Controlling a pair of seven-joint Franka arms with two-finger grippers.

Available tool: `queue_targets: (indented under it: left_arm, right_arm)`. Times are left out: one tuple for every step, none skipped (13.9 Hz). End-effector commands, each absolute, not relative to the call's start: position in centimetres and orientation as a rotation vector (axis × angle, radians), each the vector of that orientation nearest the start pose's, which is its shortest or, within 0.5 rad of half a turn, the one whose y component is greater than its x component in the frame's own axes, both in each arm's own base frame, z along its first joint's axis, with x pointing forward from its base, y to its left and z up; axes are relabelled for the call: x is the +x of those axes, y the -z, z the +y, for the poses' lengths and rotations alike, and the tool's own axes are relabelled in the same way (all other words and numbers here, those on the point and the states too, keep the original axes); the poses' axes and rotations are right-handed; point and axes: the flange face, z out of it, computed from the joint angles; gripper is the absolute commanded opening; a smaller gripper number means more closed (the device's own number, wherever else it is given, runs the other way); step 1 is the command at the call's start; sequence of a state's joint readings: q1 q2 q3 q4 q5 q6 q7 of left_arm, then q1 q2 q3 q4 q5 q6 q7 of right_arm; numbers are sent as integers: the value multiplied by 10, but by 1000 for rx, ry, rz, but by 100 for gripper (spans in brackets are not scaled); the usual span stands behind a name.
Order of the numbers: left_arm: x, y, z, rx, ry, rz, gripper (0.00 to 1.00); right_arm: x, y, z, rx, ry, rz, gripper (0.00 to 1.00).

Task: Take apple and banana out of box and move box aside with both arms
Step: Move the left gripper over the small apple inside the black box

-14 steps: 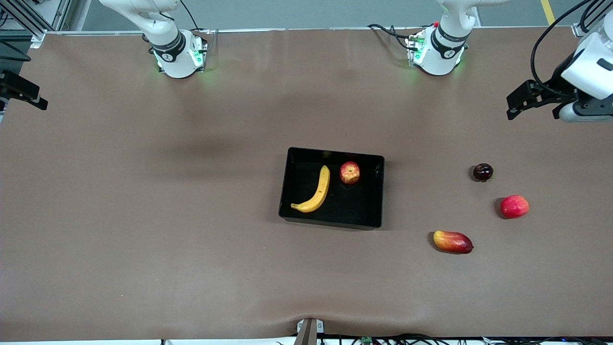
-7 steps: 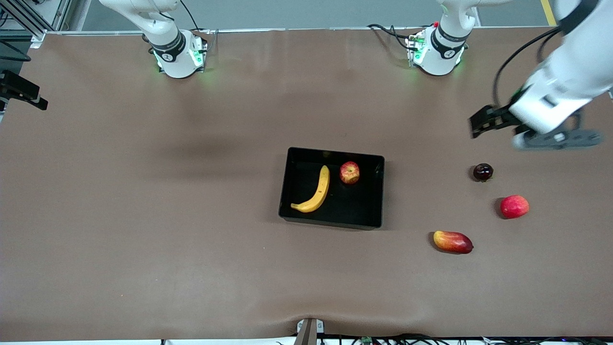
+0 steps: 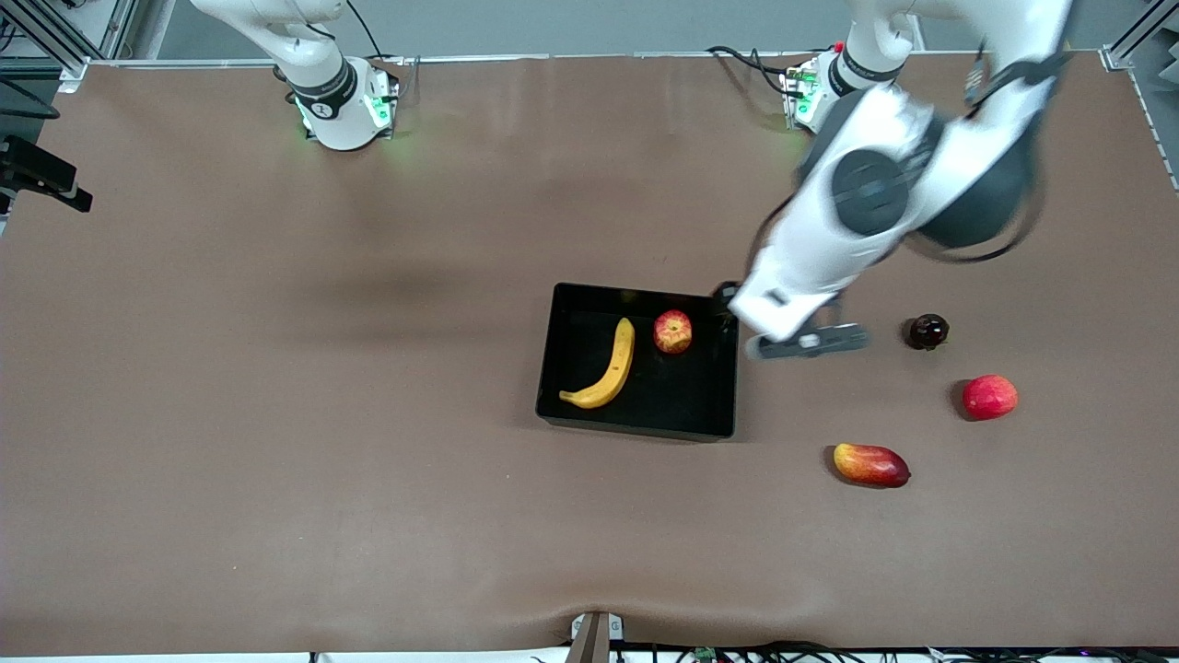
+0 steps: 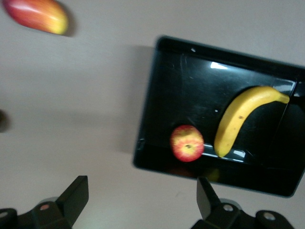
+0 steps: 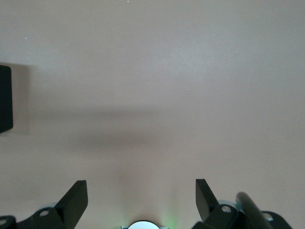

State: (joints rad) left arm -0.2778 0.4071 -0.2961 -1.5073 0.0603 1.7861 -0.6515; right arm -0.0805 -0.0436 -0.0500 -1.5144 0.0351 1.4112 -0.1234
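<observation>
Swung in over the last second from the left arm's end of the table: left arm, with left gripper now up over the corner of the box at that end. Fingers spread wide, nothing between them. Right gripper waiting up over bare table, fingers likewise apart, with only one end of the box at the edge of its wrist view.

Box resting flat below the left gripper, both fruits inside. Banana lying slantwise in the half away from the gripper. Apple closer, just inside the wall under the gripper, beside the banana's upper end without touching it, stem dimple up.

Probably the reach for the apple. Best carried a little farther in over the box until the apple sits centred between the fingers, then lowered straight down, one finger in the gap beside the banana, the other clear of the wall. Worth closing around the widest part to avoid a roll.

Mango-like fruit, red round fruit and small dark fruit lying outside the box, toward the left arm's end of the table.
</observation>
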Motion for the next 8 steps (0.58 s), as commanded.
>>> queue_targets:
  left_arm:
    - [564, -393, -368, -3074, -182, -64, 100]
    - [565, -380, -371, -3058, -190, -51, 100]
    - [562, -360, -380, -3050, -211, -38, 100]
    - [553, -342, -396, -3042, -227, -26, 100]
    - [550, -326, -397, -3018, -223, -58, 100]
    - [546, -308, -395, -2989, -201, -44, 100]
    - [538, -290, -393, -2981, -179, -15, 100]
    - [533, -277, -394, -3006, -148, -23, 100]
  right_arm:
    - [521, -659, -68, -3075, -82, 8, 100]
    - [522, -657, -68, -3074, -86, 8, 100]
    - [525, -652, -67, -3073, -100, 6, 100]
    - [528, -647, -68, -3071, -119, 6, 100]
    - [528, -646, -68, -3071, -121, 6, 100]
    - [529, -645, -68, -3071, -124, 6, 100]
    - [533, -638, -68, -3068, -147, 7, 100]
    - [537, -630, -68, -3065, -172, 7, 100]
